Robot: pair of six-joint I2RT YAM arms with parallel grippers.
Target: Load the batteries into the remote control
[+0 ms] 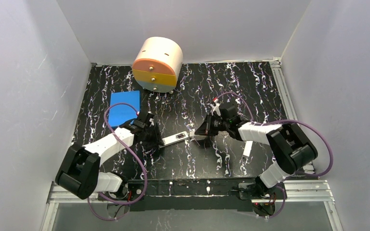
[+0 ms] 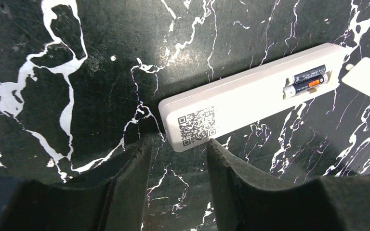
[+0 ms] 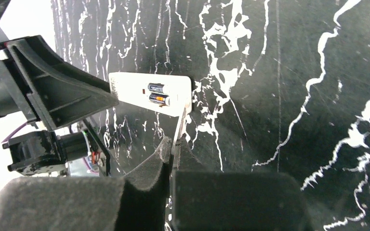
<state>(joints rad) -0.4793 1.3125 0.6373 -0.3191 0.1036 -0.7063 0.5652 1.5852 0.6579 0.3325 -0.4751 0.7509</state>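
The remote control [image 1: 175,139] lies back-up on the black marbled table, with a QR label at its left end [image 2: 197,124]. Its battery bay is uncovered and holds two dark batteries [image 2: 305,82], also seen in the right wrist view [image 3: 158,94]. My left gripper [image 2: 178,147] is open, its fingers on either side of the remote's labelled end. In the top view it sits just left of the remote [image 1: 154,137]. My right gripper [image 3: 175,144] is shut on the thin white cover piece [image 3: 181,126], held edge-on at the remote's right end [image 2: 369,80].
A long plain white bar [image 1: 246,150] lies under the right arm. A blue flat pad [image 1: 124,107] lies at back left. A cream round drum with an orange, yellow and blue face [image 1: 157,65] stands against the back wall. White walls enclose the table.
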